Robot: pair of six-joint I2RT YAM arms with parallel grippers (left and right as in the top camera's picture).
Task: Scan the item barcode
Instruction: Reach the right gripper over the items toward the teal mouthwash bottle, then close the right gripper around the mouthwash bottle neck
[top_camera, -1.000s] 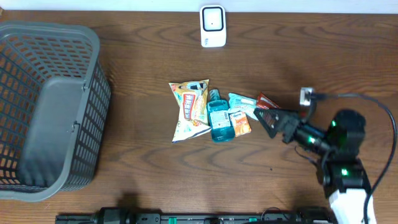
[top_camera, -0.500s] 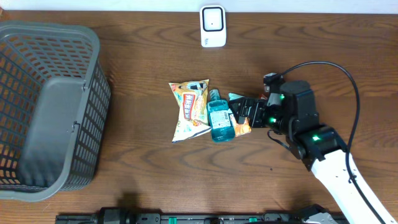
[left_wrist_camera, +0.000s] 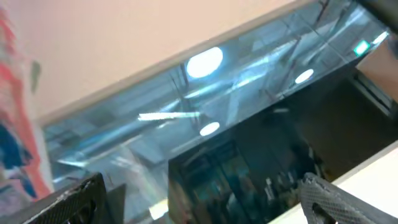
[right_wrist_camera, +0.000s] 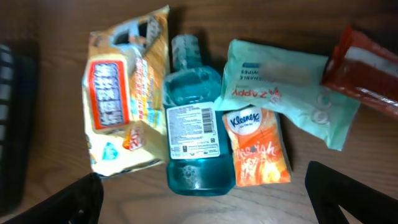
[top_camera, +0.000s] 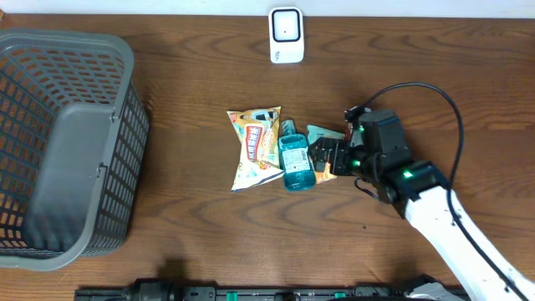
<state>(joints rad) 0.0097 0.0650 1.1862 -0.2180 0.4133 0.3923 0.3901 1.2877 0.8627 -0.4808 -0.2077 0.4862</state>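
Note:
Several items lie in a pile at mid-table: a yellow snack bag [top_camera: 255,146] [right_wrist_camera: 121,106], a blue mouthwash bottle [top_camera: 294,160] [right_wrist_camera: 193,143] lying label-up with a small barcode on its white label, an orange Kleenex pack [right_wrist_camera: 255,149], a teal wipes pack [top_camera: 322,131] [right_wrist_camera: 280,81] and a red packet [right_wrist_camera: 370,71]. My right gripper [top_camera: 326,156] [right_wrist_camera: 205,199] hangs open just above the bottle and the Kleenex pack, holding nothing. The white scanner [top_camera: 286,35] stands at the table's far edge. My left gripper [left_wrist_camera: 202,199] is open and empty, facing glass panels, and is out of the overhead view.
A large grey mesh basket [top_camera: 67,142] fills the left side of the table. A black cable [top_camera: 435,96] loops over the right arm. A dark rail [top_camera: 251,293] runs along the table's front edge.
My right arm has swung left from the right side of the table until its open gripper is over the pile. The items have not moved.

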